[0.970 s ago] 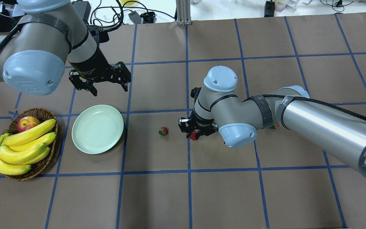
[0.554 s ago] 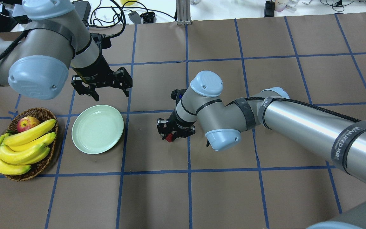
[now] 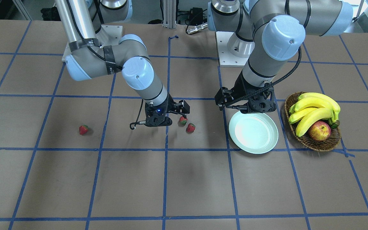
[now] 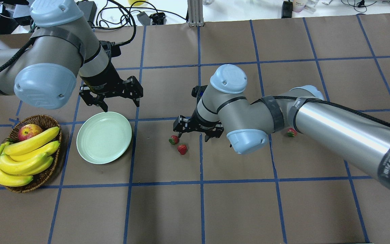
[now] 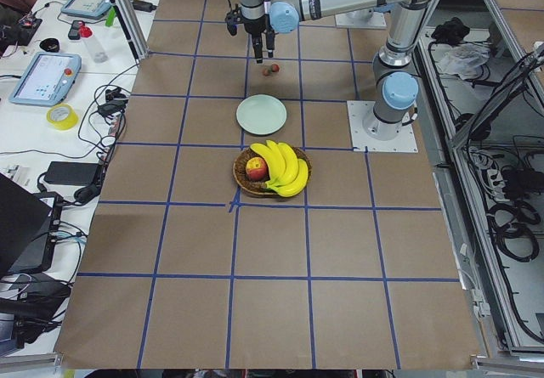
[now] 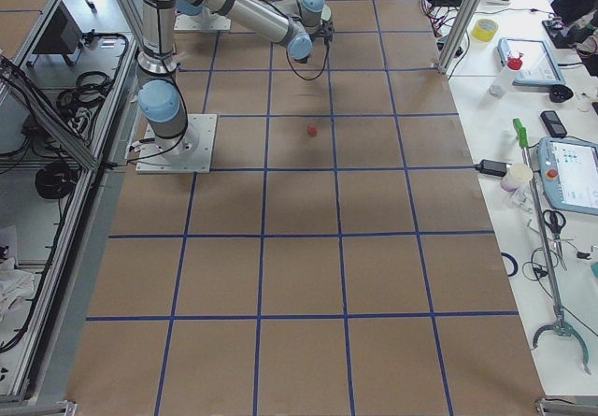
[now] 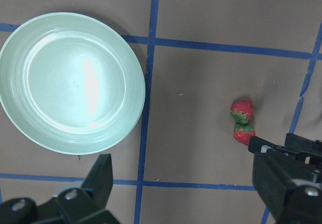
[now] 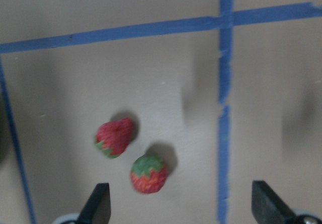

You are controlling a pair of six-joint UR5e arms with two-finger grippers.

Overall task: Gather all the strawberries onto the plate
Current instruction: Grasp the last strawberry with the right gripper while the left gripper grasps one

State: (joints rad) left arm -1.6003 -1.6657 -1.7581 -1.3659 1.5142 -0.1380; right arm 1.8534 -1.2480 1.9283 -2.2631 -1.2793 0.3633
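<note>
Two tiny red, green-capped strawberries [image 4: 182, 149] lie almost touching at 3 o'clock from the bare mint plate [image 4: 104, 137], under the right gripper [image 4: 192, 135] (spread wide, empty); a third strawberry [image 4: 291, 132] lies farther that way. The left gripper [image 4: 120, 105] gapes at the plate's 12 o'clock. The basket [image 4: 46, 119] holds bananas [image 4: 25, 152], an apple [image 4: 29, 131].

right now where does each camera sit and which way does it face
Front-facing: across the table, facing the robot; both arms.
Overhead: behind robot, looking down; left gripper, right gripper.
Exterior left: robot's left table end; arms far.
Exterior right: opposite end; right arm.
Left wrist: down at plate; own fingers.
Right wrist: down at strawberry pair; own fingertips.
Both wrist views share the pair.
</note>
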